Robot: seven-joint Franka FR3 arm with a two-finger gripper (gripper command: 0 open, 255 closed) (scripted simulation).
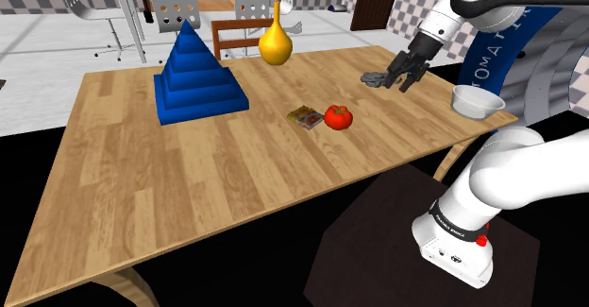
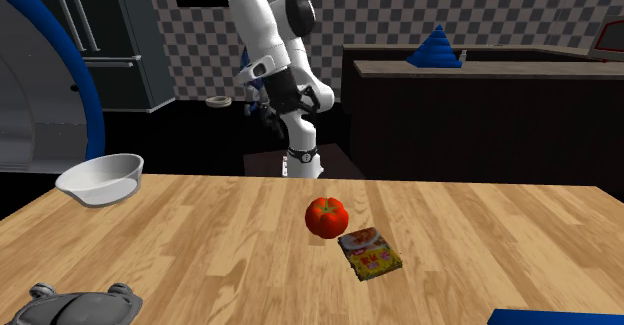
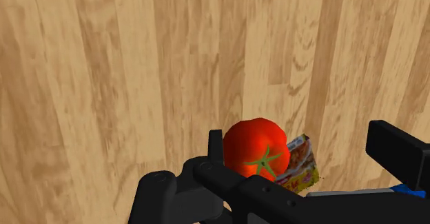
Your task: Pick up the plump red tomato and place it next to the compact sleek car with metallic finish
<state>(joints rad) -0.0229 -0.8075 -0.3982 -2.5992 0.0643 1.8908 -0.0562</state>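
Wood table (image 1: 170, 178): blue stepped pyramid (image 1: 196, 78) toward the shoulder view's left, yellow vase (image 1: 275, 41) near the far edge, white bowl (image 1: 477, 99) at the right corner, flat packet (image 1: 304, 116) mid-table. Grey chairs (image 1: 175, 8) behind.

The wooden bench (image 1: 189, 173) carries six things. A grey toy car (image 1: 375, 78) lies closest to the jaws, just beside them on the shoulder view's left. A white bowl (image 1: 477, 100) sits near the bench edge on the jaws' other side. A red tomato (image 1: 339, 116) stands farther from the jaws, with a small flat printed packet (image 1: 304, 117) just beside it, on its side away from the jaws. A blue stepped pyramid (image 1: 198, 78) and a yellow vase (image 1: 275, 42) stand well apart from the jaws.
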